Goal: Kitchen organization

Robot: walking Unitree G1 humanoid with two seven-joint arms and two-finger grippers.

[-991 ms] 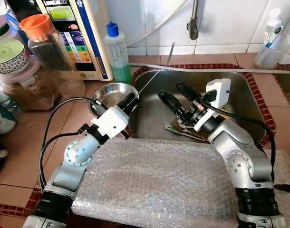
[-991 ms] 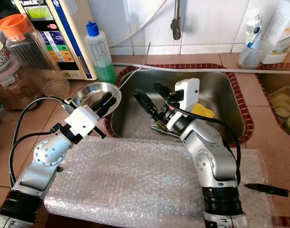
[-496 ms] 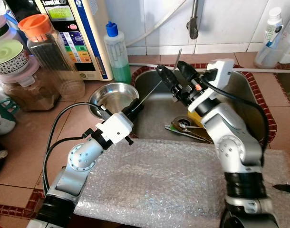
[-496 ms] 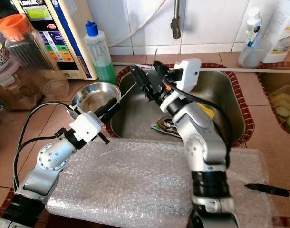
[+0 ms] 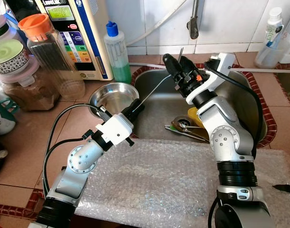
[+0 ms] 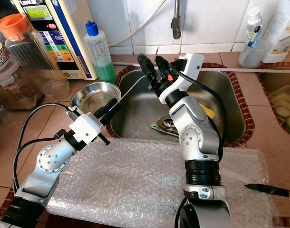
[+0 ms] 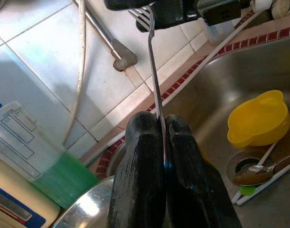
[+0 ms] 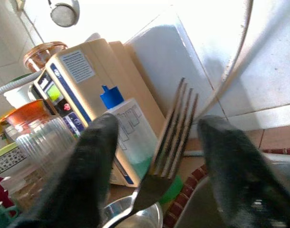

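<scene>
**Fork offered across the sink for a handover**

A fork (image 5: 157,87) is held by its handle end in the left gripper (image 5: 135,109), whose two black fingers (image 7: 149,161) are pressed tight on the thin stem. The fork is angled up and away over the far left corner of the sink (image 5: 252,90), tines uppermost, apparently so that the free end is presented to the other arm.

The right gripper (image 5: 176,66) is raised above the back rim of the sink, just below the tap (image 5: 194,21). Its fingers are spread, one on each side of the tines, and the wrist view shows a clear gap on both sides. The fork is therefore bracketed but not yet pinched. A handover is judged to be in progress, with the closing of the right fingers as the step outstanding.

A steel bowl (image 5: 111,95) is seen on the counter beside the left gripper. In the sink basin lie a yellow cup (image 7: 259,118) and a spoon (image 7: 252,173) near the drain. A sheet of bubble wrap (image 5: 159,185) is spread along the front of the counter, presumably as a padded place for cleared items.
</scene>
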